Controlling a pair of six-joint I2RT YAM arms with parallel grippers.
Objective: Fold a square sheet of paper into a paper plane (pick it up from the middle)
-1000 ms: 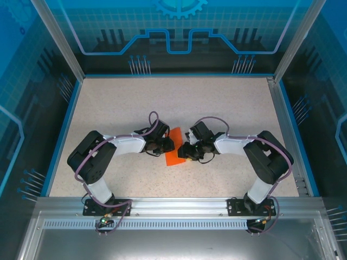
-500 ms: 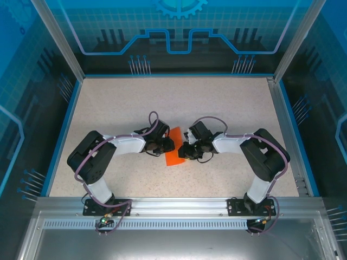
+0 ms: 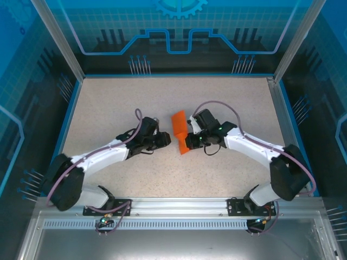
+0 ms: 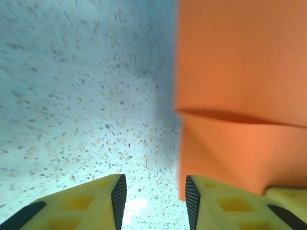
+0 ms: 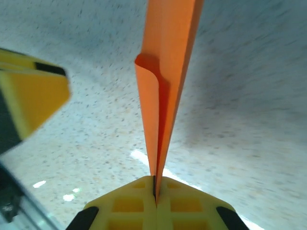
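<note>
The right gripper (image 5: 155, 184), pinching the square sheet of paper (image 5: 165, 72), should hold firm while the spread left gripper (image 4: 152, 194), at its 9 o'clock, regrips squarely.

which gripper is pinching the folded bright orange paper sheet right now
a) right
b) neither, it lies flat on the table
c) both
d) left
A: in the right wrist view the right gripper has its yellow fingers closed together on the edge of the folded bright orange paper sheet, while the left gripper stands open beside it, with bare speckled table between its fingers.
</note>
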